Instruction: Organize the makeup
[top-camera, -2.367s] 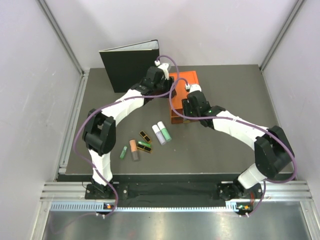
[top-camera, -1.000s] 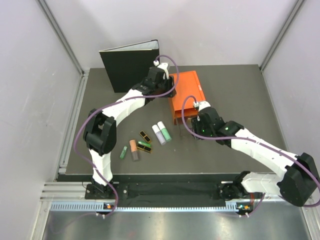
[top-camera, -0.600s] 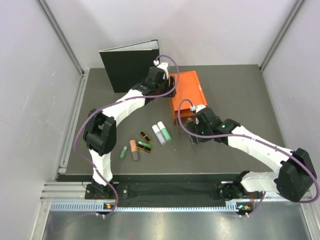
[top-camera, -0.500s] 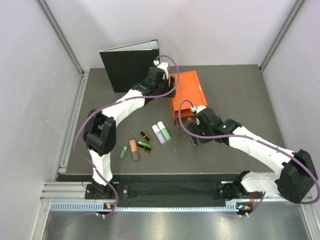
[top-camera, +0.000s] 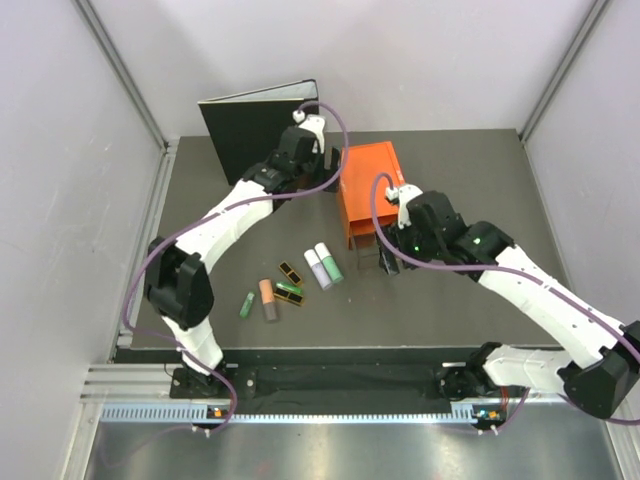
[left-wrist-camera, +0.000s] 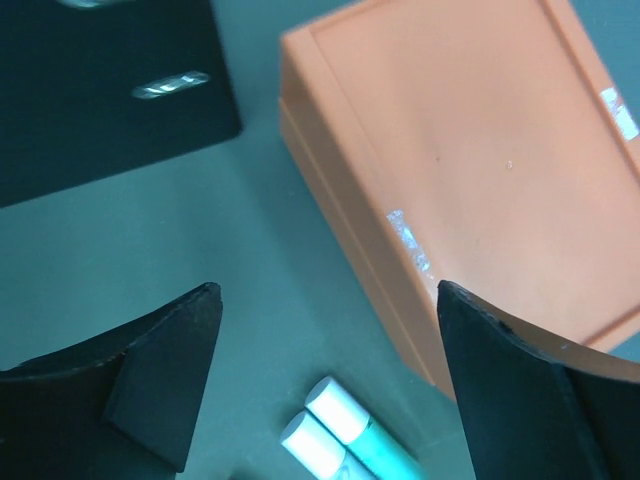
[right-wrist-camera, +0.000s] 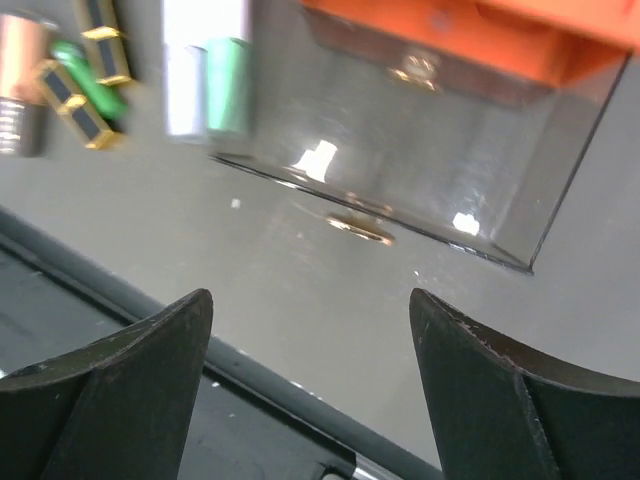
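Observation:
The makeup lies in a loose group left of the orange drawer box (top-camera: 368, 188): a lilac tube (top-camera: 316, 268) and a mint tube (top-camera: 329, 262) side by side, two black cases (top-camera: 291, 272), a green stick (top-camera: 247, 305) and a peach-grey tube (top-camera: 268, 299). My left gripper (top-camera: 333, 172) hovers open by the box's left side, above bare mat, with the mint tube (left-wrist-camera: 350, 425) below it. My right gripper (top-camera: 389, 262) is open and empty in front of the box's clear drawer (right-wrist-camera: 420, 150), which stands pulled out; its gold knob (right-wrist-camera: 358, 228) is free.
A black ring binder (top-camera: 262, 130) stands at the back left, close behind my left arm. The table's front edge and a dark rail (right-wrist-camera: 250, 400) lie nearer to me than my right gripper. Side walls enclose the mat.
The right gripper drew the clear drawer out of the box, then opened and let go of the knob. The left gripper opened and lifted back from the box's left edge.

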